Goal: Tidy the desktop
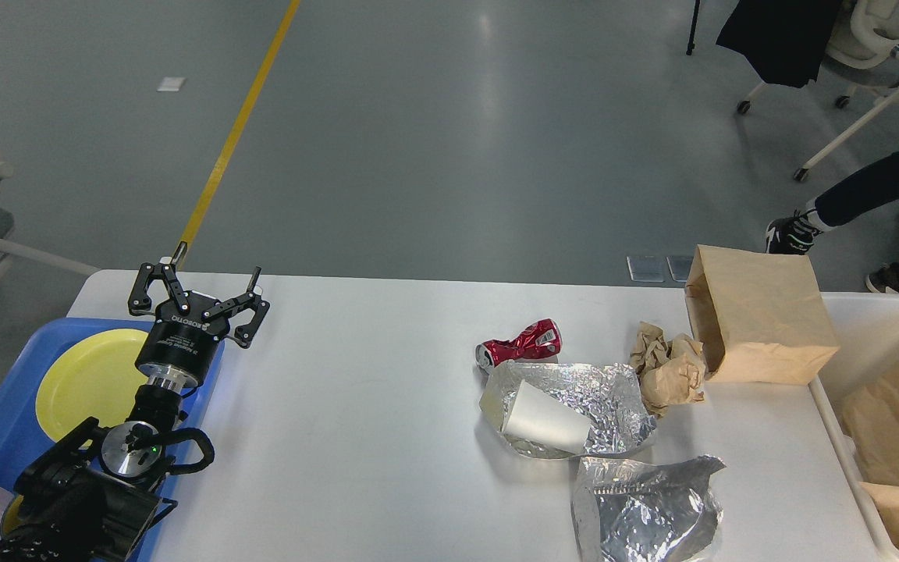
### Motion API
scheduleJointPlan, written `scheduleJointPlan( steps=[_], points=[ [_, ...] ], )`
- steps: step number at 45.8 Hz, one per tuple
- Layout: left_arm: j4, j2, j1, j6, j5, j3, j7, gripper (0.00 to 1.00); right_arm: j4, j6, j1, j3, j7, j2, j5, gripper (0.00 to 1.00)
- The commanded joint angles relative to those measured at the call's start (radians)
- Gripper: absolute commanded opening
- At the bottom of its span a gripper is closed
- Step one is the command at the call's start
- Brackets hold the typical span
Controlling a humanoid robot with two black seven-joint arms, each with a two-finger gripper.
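White desktop fills the lower view; left gripper hovers near its far-left corner, jaws spread wide and empty, beside a blue tray. Well to its right lie a red can and foil. Right gripper: unseen.

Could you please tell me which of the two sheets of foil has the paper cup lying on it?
The farther foil sheet, just below the crushed red can, holds the tipped paper cup. The nearer foil sheet is bare.

Glossy grey floor, yellow floor line, white office chair far right, dark garment draped over it
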Motion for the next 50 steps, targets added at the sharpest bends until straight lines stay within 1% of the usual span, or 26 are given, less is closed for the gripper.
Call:
scheduleJointPlan(
  steps=[1,7,13,17,19,25,28,35,36,40,46,48,50],
  points=[
    [0.0,-0.001,0.0,0.0,0.0,0.001,-0.001,1.0,-0.012,0.005,0.036,0.0,-0.006,-0.027,0.001,1.0],
    [0.0,-0.001,0.0,0.0,0.0,0.001,-0.001,1.0,-0.04,0.014,0.096,0.0,-0.01,-0.054,0.0,1.0],
    [0.0,-0.001,0.0,0.0,0.0,0.001,0.001,1.0,-0.04,0.024,0.196,0.0,-0.012,-0.08,-0.009,1.0],
    [0.0,-0.001,0.0,0.0,0.0,0.002,-0.001,1.0,-0.04,0.075,0.285,0.0,-0.012,-0.083,-0.009,1.0],
    [0.0,-0.003,0.0,0.0,0.0,0.001,0.001,1.0,-0.04,0.128,0.344,0.0,-0.012,-0.086,-0.009,1.0],
    [0.0,-0.001,0.0,0.0,0.0,0.001,-0.001,1.0,-0.04,0.365,0.556,0.004,-0.01,-0.083,-0.022,1.0],
    [0.0,-0.003,0.0,0.0,0.0,0.001,-0.001,1.0,-0.04,0.464,0.656,0.013,-0.009,-0.068,-0.067,1.0],
    [0.0,-0.003,0.0,0.0,0.0,0.001,-0.001,1.0,-0.024,0.676,0.889,0.072,0.002,0.03,-0.273,1.0],
    [0.0,-0.003,0.0,0.0,0.0,0.001,0.001,1.0,-0.023,0.736,0.933,0.097,0.002,0.051,-0.317,1.0],
    [0.0,-0.003,0.0,0.0,0.0,0.001,-0.001,1.0,-0.001,0.891,1.05,0.186,0.001,0.102,-0.41,1.0],
    [0.0,-0.003,0.0,0.0,0.0,0.001,0.001,1.0,0.106,1.083,1.2,0.333,-0.006,0.191,-0.517,1.0],
    [0.0,-0.003,0.0,0.0,0.0,0.001,0.001,1.0,0.161,1.116,1.248,0.382,-0.009,0.222,-0.549,1.0],
    [0.0,-0.003,0.0,0.0,0.0,0.001,0.001,1.0,0.227,1.129,1.288,0.416,-0.01,0.257,-0.575,1.0]
  ],
)
